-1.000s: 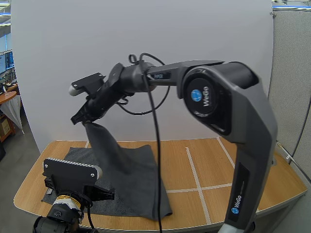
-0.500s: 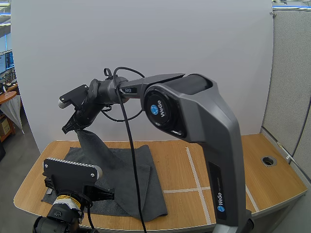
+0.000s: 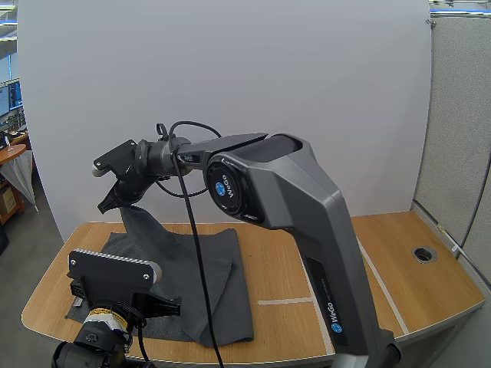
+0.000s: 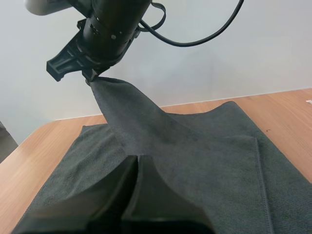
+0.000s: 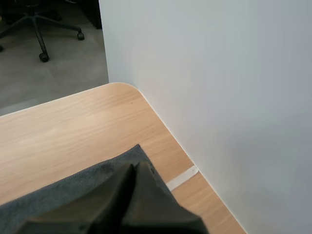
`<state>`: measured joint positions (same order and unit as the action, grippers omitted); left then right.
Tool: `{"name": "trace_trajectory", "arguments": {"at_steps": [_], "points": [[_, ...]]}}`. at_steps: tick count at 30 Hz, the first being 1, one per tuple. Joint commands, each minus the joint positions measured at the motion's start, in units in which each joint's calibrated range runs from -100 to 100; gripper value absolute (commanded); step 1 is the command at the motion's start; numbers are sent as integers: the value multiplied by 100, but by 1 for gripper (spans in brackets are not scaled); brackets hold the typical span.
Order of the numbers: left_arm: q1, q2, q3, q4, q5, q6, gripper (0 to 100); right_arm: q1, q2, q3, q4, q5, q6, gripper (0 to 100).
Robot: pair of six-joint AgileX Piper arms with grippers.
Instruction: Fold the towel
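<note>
A dark grey towel (image 3: 203, 268) lies on the left half of the wooden table (image 3: 330, 253). My right gripper (image 3: 121, 201) reaches across above the table's back left and is shut on one towel corner, holding it up so the cloth hangs in a taut ridge down to the rest. From the left wrist, that gripper (image 4: 90, 78) shows pinching the raised corner over the spread towel (image 4: 204, 151). My left gripper (image 4: 139, 163) is low over the towel's front left part, its fingers together as one wedge. In the right wrist view the right gripper (image 5: 134, 168) shows in front of the grey cloth (image 5: 73, 187).
A white wall panel (image 3: 307, 92) stands right behind the table. White tape lines (image 3: 284, 301) cross the wood right of the towel, and a round cable hole (image 3: 423, 254) sits at the far right. The right arm's big links span the table's middle.
My right gripper has carried the raised towel corner leftward and slightly down. The towel's right edge has been drawn left with it. The left arm has stayed put.
</note>
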<state>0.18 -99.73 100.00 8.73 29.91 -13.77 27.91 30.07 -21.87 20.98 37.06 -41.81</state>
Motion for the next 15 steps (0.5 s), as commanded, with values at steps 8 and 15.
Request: {"name": "trace_trajectory", "arguments": {"at_steps": [8,15], "points": [[6,-27,0,-20,-135,11,1,92,649,-751,-31,-297,24,0],[6,-27,0,-20,-135,11,1,213,965,-910,-73,-479,15,0]]}}
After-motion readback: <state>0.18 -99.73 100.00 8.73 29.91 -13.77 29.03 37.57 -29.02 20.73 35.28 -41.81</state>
